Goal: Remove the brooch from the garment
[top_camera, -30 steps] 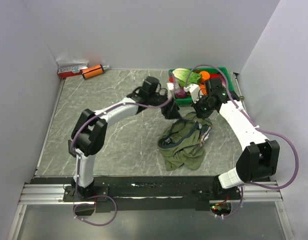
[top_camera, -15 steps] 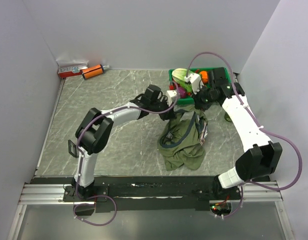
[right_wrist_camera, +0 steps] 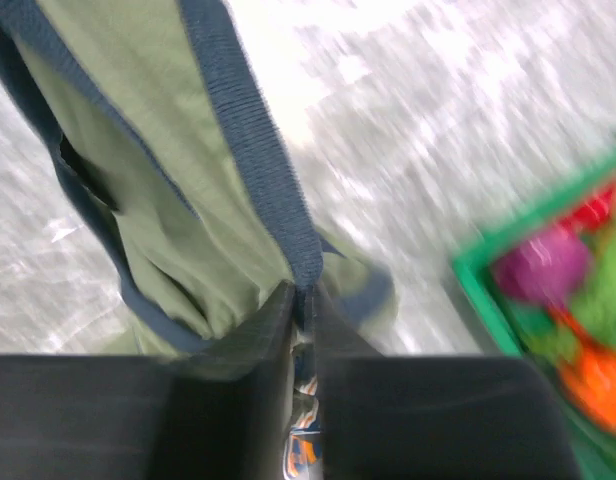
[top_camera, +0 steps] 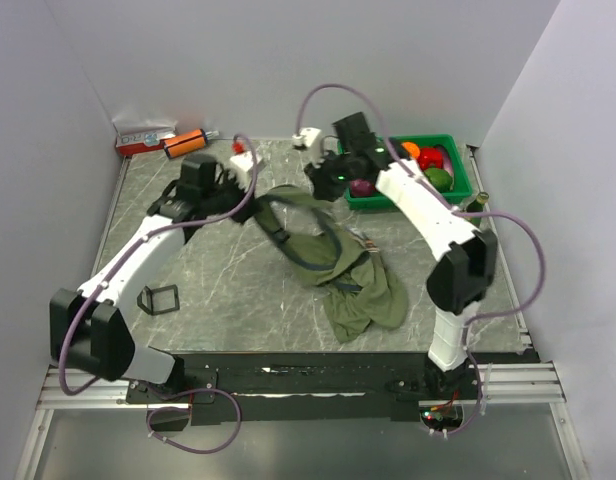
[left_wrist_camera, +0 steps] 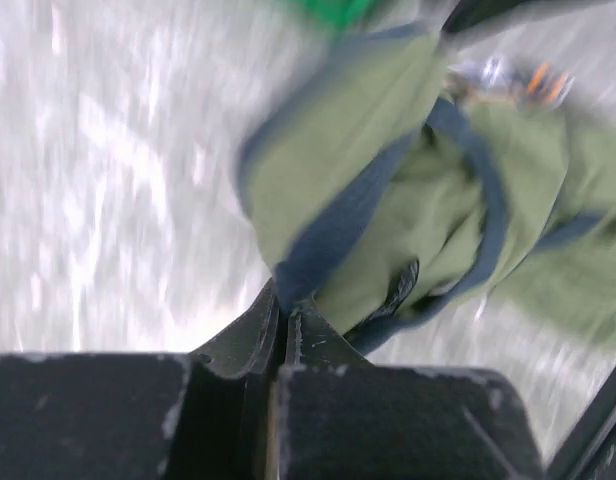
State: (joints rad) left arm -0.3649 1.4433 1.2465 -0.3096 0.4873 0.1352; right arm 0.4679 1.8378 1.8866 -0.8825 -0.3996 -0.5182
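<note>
Top view: the olive T-shirt [top_camera: 333,265] hangs stretched left of the green bin [top_camera: 458,142], between the left gripper [top_camera: 246,205] and the right gripper [top_camera: 320,185].
Left wrist view: the jaws pinch the shirt's navy trim [left_wrist_camera: 318,255].
Right wrist view: the jaws clamp the trim left of the bin.
The brooch is not discernible.

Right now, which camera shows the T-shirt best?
Top external: it alone shows the whole olive T-shirt, held up at two spots, the rest heaped on the table. Left wrist shows only blurred cloth and navy trim pinched in the left hand; right wrist, a navy-edged fold in the right hand.
</note>
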